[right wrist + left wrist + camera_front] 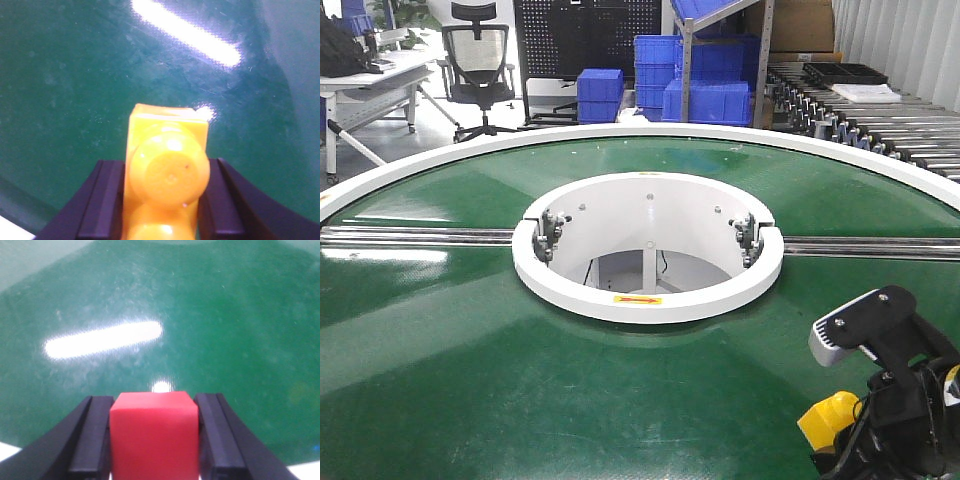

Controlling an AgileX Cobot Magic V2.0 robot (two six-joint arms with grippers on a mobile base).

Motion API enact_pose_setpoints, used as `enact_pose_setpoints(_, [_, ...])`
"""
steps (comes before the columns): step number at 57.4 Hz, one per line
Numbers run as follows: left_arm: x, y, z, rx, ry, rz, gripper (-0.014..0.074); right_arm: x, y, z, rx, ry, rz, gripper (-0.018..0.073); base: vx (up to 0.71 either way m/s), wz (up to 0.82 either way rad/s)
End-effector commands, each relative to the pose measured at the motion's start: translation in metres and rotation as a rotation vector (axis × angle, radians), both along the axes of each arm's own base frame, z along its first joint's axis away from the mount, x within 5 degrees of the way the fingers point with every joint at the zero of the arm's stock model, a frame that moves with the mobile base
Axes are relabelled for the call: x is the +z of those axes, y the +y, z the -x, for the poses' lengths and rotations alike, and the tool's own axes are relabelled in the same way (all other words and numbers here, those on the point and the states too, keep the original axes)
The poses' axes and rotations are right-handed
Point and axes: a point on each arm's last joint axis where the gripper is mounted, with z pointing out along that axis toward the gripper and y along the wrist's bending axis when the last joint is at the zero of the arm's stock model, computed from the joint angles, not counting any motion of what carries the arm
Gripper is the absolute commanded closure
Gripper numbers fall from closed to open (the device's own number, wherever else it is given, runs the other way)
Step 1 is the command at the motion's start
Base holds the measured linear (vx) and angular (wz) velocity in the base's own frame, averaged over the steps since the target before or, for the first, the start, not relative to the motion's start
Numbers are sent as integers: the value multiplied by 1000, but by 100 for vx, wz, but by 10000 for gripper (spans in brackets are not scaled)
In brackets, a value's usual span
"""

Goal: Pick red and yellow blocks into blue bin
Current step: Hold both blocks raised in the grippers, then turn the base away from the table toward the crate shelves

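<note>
In the left wrist view my left gripper (154,440) is shut on the red cube (153,432), held between both black fingers above the green belt. In the right wrist view my right gripper (165,200) is shut on the yellow studded brick (167,172), also above the green surface. In the front view the right arm (895,400) shows at the bottom right with the yellow brick (827,417) at its tip. The left arm is out of the front view. The blue bin with the tapered walls is not in view.
A round green conveyor table (470,350) fills the front view, with a white ring opening (648,245) at its middle and metal rails to either side. Ribbed blue crates (705,100), a roller conveyor (880,130) and an office chair (480,60) stand behind.
</note>
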Motion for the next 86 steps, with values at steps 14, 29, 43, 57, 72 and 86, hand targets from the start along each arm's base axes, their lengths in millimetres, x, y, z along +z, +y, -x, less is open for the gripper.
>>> enact_pose_setpoints(14, [8,4,22,-10,-104,26,393,18,0,0,-4,-96,-26,265,0,0])
enact_pose_setpoints(29, [7,5,22,-11,-100,22,393,18,0,0,-4,-96,-26,265,0,0])
enact_pose_setpoints(43, [7,5,22,-11,-100,22,393,18,0,0,-4,-96,-26,265,0,0])
enact_pose_setpoints(57, [7,5,22,-11,-100,22,393,18,0,0,-4,-96,-28,265,0,0])
enact_pose_setpoints(72, [7,4,22,-11,-101,22,393,18,0,0,-4,-96,-28,265,0,1])
enact_pose_setpoints(86, [7,4,22,-11,-101,22,393,18,0,0,-4,-96,-28,265,0,2])
